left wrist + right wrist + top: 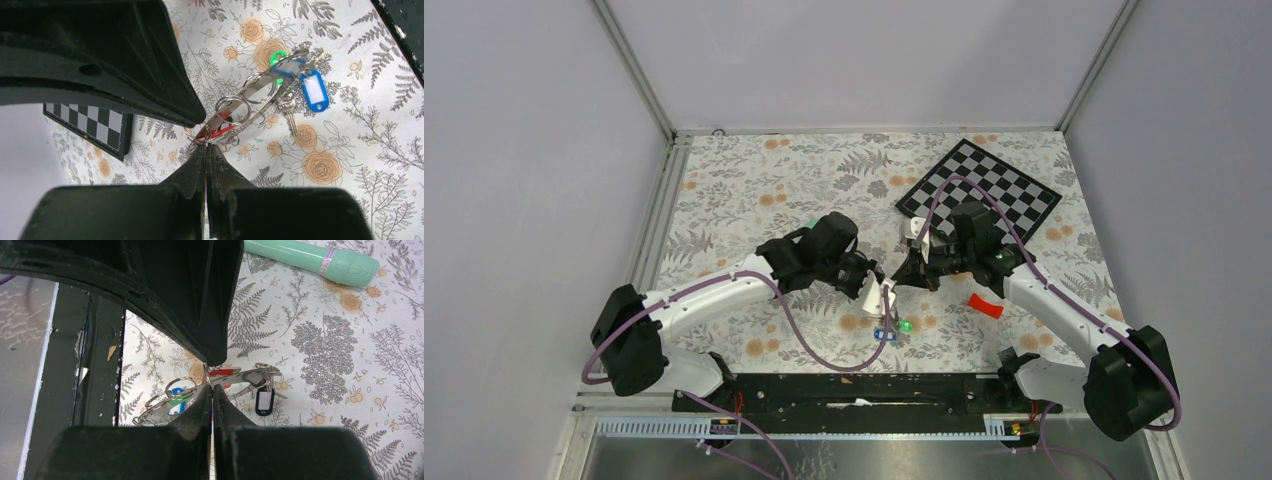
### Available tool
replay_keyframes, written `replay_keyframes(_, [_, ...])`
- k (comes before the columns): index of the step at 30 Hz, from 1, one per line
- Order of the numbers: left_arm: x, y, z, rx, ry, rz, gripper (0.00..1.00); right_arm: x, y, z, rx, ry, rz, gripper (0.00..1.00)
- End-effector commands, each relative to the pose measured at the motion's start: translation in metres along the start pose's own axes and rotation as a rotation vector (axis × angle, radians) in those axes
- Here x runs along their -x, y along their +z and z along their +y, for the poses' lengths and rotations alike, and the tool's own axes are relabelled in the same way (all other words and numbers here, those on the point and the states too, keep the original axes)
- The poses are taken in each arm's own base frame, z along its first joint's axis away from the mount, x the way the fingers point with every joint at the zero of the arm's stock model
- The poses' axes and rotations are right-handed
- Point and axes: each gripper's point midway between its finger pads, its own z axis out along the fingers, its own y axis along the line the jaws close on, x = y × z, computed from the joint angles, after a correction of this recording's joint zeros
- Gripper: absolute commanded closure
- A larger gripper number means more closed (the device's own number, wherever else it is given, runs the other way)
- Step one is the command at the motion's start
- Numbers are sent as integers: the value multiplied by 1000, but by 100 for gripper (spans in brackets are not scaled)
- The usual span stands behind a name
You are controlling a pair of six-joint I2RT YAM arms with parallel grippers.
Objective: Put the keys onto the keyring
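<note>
The keyring [888, 294] hangs in the air between my two grippers, over the middle of the floral table. In the left wrist view it is a flat metal ring [250, 96] seen edge-on, carrying small split rings and keys with blue [315, 91], green [276, 57] and red [214, 132] tags. My left gripper [206, 145] is shut on its near edge. In the right wrist view, my right gripper [211, 386] is shut on the keyring [241, 376] from the other side. A black tag [264, 400] and a blue tag [175, 408] hang below it.
A curved red plastic piece [985, 305] lies right of the grippers. A chessboard [980, 188] lies at the back right. A mint-green tube [310, 257] lies on the table behind the left arm. The black base rail [864, 390] runs along the near edge.
</note>
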Motion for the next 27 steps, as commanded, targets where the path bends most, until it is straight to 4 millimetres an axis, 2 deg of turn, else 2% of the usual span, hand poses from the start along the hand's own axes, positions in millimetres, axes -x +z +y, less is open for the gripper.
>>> replay_keyframes(1, [16, -1, 16, 57, -103, -93, 100, 41, -7, -16, -51, -70, -98, 100])
replay_keyframes(14, [14, -15, 27, 88, -217, -152, 97, 58, -14, -34, -132, -43, -110, 100])
replay_keyframes(23, [13, -22, 28, 101, -235, -171, 90, 60, -17, -40, -167, -40, -107, 100])
replay_keyframes(27, [14, -26, 27, 104, -238, -183, 83, 61, -17, -40, -167, -33, -114, 100])
